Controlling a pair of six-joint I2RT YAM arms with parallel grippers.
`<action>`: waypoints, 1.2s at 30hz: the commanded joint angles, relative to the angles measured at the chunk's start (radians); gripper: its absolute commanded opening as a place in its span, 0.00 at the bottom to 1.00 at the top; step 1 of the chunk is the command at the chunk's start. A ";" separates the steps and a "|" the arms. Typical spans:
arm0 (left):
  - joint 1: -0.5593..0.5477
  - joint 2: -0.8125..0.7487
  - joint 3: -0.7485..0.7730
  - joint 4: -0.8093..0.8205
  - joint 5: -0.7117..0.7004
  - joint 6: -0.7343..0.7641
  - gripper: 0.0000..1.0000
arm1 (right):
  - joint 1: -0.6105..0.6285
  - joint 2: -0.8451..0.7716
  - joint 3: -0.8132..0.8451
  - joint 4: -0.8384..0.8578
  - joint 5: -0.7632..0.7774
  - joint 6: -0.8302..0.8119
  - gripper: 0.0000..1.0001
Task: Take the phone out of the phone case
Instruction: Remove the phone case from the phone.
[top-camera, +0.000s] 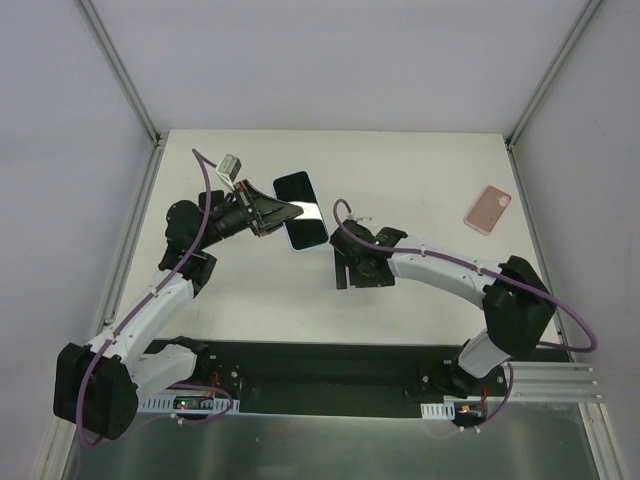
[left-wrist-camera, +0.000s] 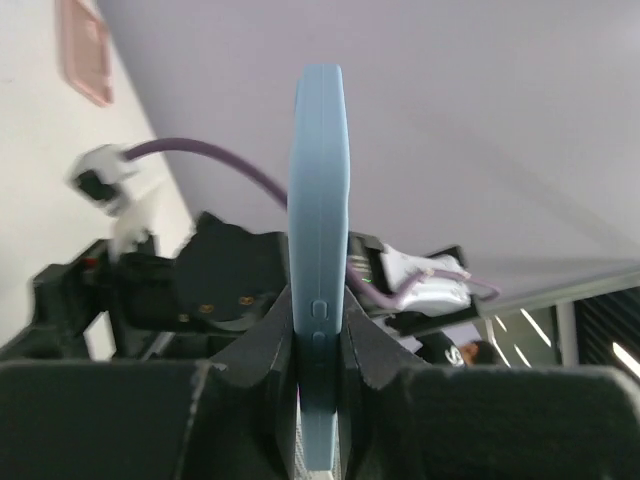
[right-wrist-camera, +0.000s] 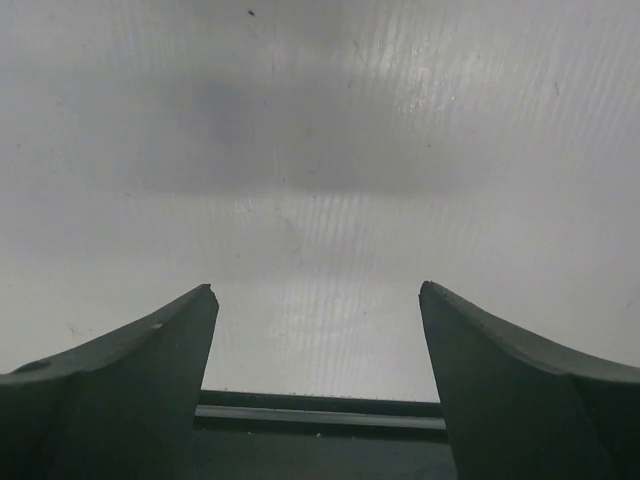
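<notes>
Two grippers, one load. Your left gripper is clamped across the faces of the phone at one long side, and the slab looks lifted off the table. Right gripper is spread apart, empty. Pink case lies well apart, far right. I judge the phone rigid, light, slick and glass-fronted. Grip flat faces near mid-length, and squeeze gently.

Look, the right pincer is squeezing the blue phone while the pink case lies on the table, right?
No, the left pincer squeezes the blue phone, as the left wrist view shows. The pink case does lie on the table.
</notes>
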 joint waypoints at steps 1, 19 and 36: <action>-0.006 -0.028 0.054 0.149 0.041 -0.045 0.00 | 0.007 -0.048 0.002 -0.020 -0.031 -0.008 0.85; 0.005 0.021 -0.003 0.208 0.061 -0.056 0.00 | -0.114 -0.539 -0.048 0.208 -0.284 0.026 0.85; 0.005 0.050 -0.001 0.221 0.061 -0.055 0.00 | -0.116 -0.577 -0.019 0.307 -0.450 0.038 0.85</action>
